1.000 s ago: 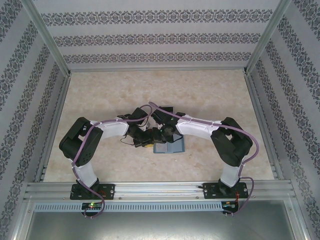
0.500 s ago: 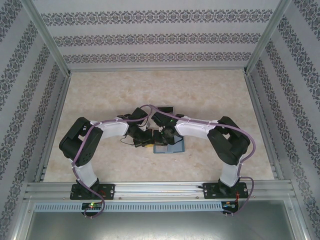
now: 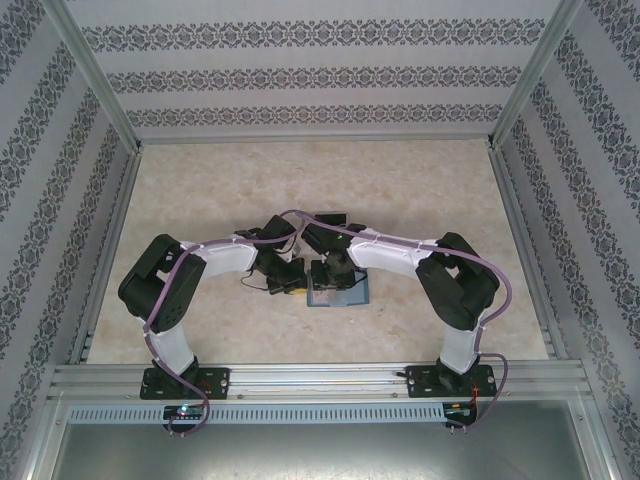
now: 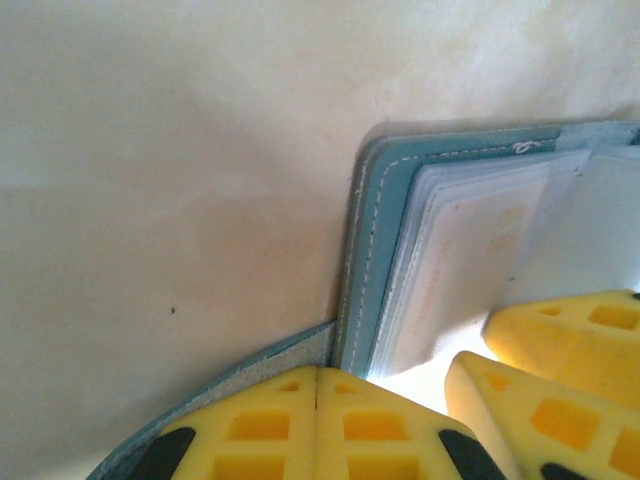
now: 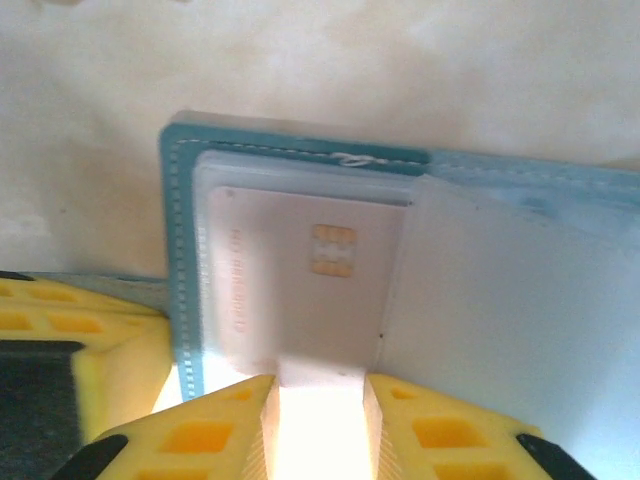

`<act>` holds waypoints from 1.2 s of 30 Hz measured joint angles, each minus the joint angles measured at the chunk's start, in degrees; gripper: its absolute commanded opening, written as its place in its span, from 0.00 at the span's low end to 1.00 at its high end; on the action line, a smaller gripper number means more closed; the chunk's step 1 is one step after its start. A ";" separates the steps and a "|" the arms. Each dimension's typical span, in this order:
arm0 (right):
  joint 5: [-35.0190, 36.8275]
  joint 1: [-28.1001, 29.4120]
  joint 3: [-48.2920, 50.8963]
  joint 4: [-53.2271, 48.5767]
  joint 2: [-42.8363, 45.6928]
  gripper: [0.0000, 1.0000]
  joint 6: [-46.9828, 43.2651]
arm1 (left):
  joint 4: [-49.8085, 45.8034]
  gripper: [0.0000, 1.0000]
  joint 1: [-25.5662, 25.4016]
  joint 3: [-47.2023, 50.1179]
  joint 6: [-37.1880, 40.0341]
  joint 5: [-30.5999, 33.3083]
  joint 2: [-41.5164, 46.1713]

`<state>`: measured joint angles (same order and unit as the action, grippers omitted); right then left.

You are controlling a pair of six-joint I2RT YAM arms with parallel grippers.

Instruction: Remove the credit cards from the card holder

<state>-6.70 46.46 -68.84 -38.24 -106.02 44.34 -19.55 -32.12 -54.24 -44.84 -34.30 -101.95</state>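
The teal-blue card holder (image 3: 341, 294) lies open on the table between both arms. In the right wrist view its stitched teal rim (image 5: 181, 230) frames a pale credit card (image 5: 300, 280) with a gold chip, lying in a clear sleeve. My right gripper (image 5: 318, 420) is open, its fingertips (image 5: 420, 410) either side of the card's near edge, bright white between them. My left gripper (image 4: 316, 385) is shut at the corner where the strap tab (image 4: 250, 372) meets the card holder (image 4: 375, 260). The black card is hidden.
The marble-patterned table (image 3: 300, 180) is walled by patterned panels and an aluminium frame (image 3: 320, 378) along the near edge. The right gripper's yellow fingers (image 4: 560, 340) sit close beside my left gripper over the card holder.
The right arm has edged slightly right and down over the card holder. The left arm and the card holder have hardly moved.
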 measured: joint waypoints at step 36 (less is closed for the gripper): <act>13.33 1.79 -5.35 -15.34 -0.87 0.38 -3.82 | -1.14 0.00 0.00 -1.38 -0.07 -0.04 0.02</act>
<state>6.63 48.25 -74.19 -53.58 -106.89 40.51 -20.69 -32.12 -55.61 -44.91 -34.35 -101.93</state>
